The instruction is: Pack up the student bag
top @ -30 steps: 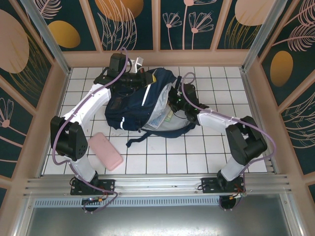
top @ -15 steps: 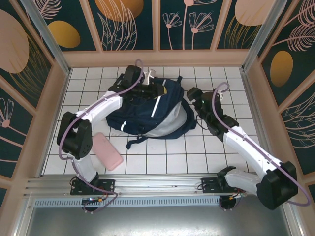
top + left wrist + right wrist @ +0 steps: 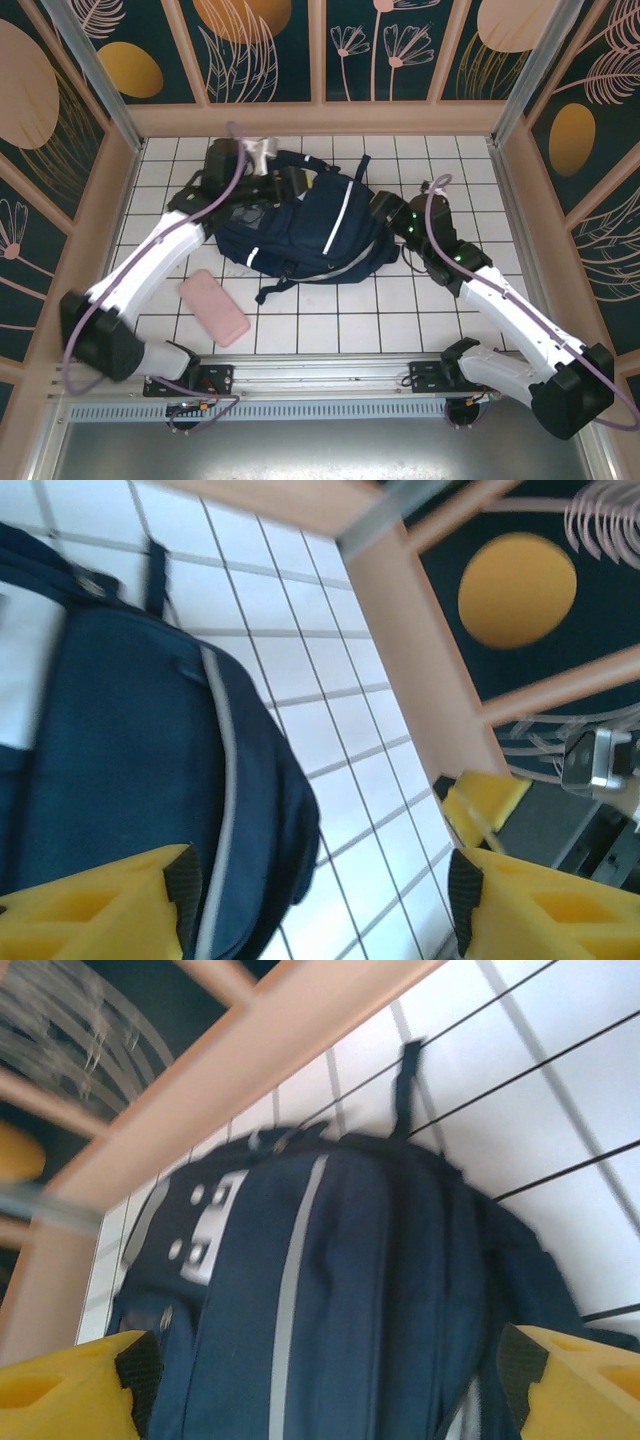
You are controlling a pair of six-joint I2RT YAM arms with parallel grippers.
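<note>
The student bag (image 3: 310, 225) lies flat in the middle of the white tiled floor, navy front with a white stripe facing up. My left gripper (image 3: 288, 180) hovers at the bag's far left top edge. In the left wrist view its jaws (image 3: 320, 900) stand open with nothing held, and the student bag (image 3: 120, 740) lies under the left finger (image 3: 182, 880). My right gripper (image 3: 385, 210) sits at the bag's right side. From the right wrist its jaws (image 3: 325, 1380) are wide open above the student bag (image 3: 380, 1280), holding nothing.
A pink oblong case (image 3: 214, 307) lies on the tiles near the front left, beside the left arm. A dark strap (image 3: 285, 285) trails from the bag's near edge. Wooden frame walls (image 3: 320, 118) enclose the floor on three sides.
The left gripper has opened and let go of the bag. The bag, earlier held open with pale contents showing, now lies shut and flat. The right gripper pulled back to the bag's right side.
</note>
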